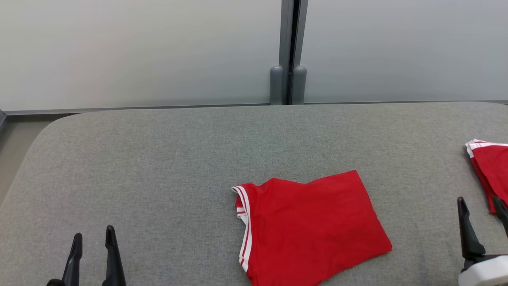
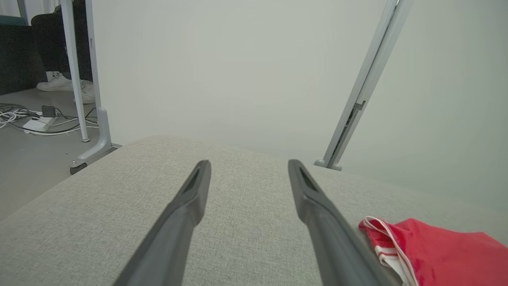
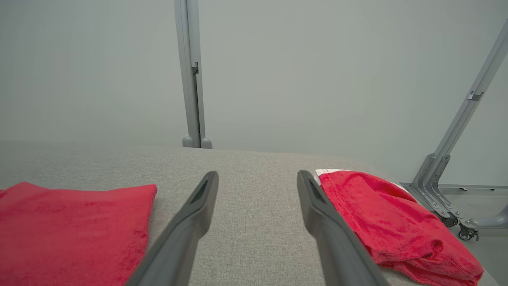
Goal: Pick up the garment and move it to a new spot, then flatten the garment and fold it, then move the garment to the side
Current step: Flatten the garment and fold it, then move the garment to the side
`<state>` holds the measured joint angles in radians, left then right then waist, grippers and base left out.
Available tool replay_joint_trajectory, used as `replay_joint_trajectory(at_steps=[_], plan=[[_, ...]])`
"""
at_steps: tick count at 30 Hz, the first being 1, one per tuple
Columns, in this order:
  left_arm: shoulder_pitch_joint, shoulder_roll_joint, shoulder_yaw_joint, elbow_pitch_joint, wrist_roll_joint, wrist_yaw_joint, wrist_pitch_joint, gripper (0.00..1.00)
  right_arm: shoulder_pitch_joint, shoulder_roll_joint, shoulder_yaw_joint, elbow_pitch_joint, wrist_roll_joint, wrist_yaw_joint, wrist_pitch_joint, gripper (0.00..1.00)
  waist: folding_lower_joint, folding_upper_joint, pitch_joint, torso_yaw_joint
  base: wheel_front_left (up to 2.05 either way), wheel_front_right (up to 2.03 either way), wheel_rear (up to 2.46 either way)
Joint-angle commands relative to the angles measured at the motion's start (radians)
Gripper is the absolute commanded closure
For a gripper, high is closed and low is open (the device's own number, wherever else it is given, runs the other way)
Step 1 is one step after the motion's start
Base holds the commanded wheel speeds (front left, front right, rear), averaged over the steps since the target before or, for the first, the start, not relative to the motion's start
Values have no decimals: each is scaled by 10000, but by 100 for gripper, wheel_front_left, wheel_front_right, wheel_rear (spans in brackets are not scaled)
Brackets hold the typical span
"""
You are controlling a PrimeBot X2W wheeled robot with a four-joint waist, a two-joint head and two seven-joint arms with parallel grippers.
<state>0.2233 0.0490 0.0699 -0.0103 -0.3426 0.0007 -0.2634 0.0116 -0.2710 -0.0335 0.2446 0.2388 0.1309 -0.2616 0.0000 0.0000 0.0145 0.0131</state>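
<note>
A folded red garment (image 1: 313,226) with white-striped trim lies flat on the grey padded table (image 1: 158,167), right of centre near the front. A second, more bunched red garment (image 1: 490,171) sits at the table's right edge. My left gripper (image 1: 93,238) is open over bare table at the lower left, well away from both; its wrist view has the folded garment (image 2: 436,254) at the lower right. My right gripper (image 1: 480,204) is open with nothing between its fingers. Its right finger runs along the bunched garment (image 3: 389,218), and the folded one (image 3: 71,230) lies to its left.
A pale partition wall with a grey post (image 1: 291,51) stands behind the table. Left of the table are floor, cables (image 2: 24,119), a wheeled frame leg (image 2: 95,143) and a person's white shoes (image 2: 63,85). Another wheeled frame (image 3: 448,198) stands past the right edge.
</note>
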Motion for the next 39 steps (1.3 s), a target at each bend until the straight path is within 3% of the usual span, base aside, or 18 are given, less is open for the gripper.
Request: replay_joint_trajectory(at_steps=[1, 8, 13, 18, 22, 26, 35, 36, 37, 38, 39], plan=[[69, 37, 45, 44, 70, -56, -10, 0, 139, 82, -142, 4, -63, -3, -48, 0, 0, 0, -12, -3, 0, 0, 0], [131, 36, 131, 321, 134, -232, -10, 0, 372, 522, -326, 45, -190, -3, -48, 0, 0, 0, -30, 129, 0, 0, 0], [17, 37, 31, 331, 163, -265, -9, 0, -191, 685, 657, 200, 1217, -3, -36, 0, 0, 0, 89, 320, 0, 0, 0], [-115, 36, -66, 234, 125, -249, -11, 0, -1537, -208, 2627, 664, 3091, -1, 2692, 0, 0, 0, 399, 433, 0, 0, 0], [-269, 39, -193, 300, 52, -227, -11, 0, -2658, -638, 3327, 1606, 3224, -3, 4660, 0, 0, 0, 589, 655, 0, 0, 0], [-361, 37, -321, 286, -14, -195, -11, 0, -3153, -600, 3475, 2474, 2842, -1, 5144, 0, 0, 0, 712, 901, 0, 0, 0], [-563, 37, -391, 269, -94, -168, -9, 0, -3751, -164, 4195, 4258, 3853, -1, 5461, 0, 0, 0, 1027, 1381, 0, 0, 0], [-567, 37, -399, 264, -106, -158, -9, 0, -3802, -149, 4303, 4303, 4019, -1, 5398, 4, 0, 0, 1054, 1385, 0, 0, 0], [-571, 37, -402, 256, -123, -155, -9, 0, -3885, -185, 4452, 4254, 4159, -1, 5262, 94, 0, 0, 1089, 1375, 0, 0, 0], [-594, 37, -388, 246, -142, -152, -9, 0, -4018, -307, 4566, 4204, 4254, -1, 5071, 100, 0, 0, 1130, 1339, 0, 0, 0], [-625, 37, -381, 238, -171, -155, -9, 0, -4142, -421, 4615, 4152, 4408, -1, 4892, 100, 0, 0, 1164, 1285, 0, 0, 0]])
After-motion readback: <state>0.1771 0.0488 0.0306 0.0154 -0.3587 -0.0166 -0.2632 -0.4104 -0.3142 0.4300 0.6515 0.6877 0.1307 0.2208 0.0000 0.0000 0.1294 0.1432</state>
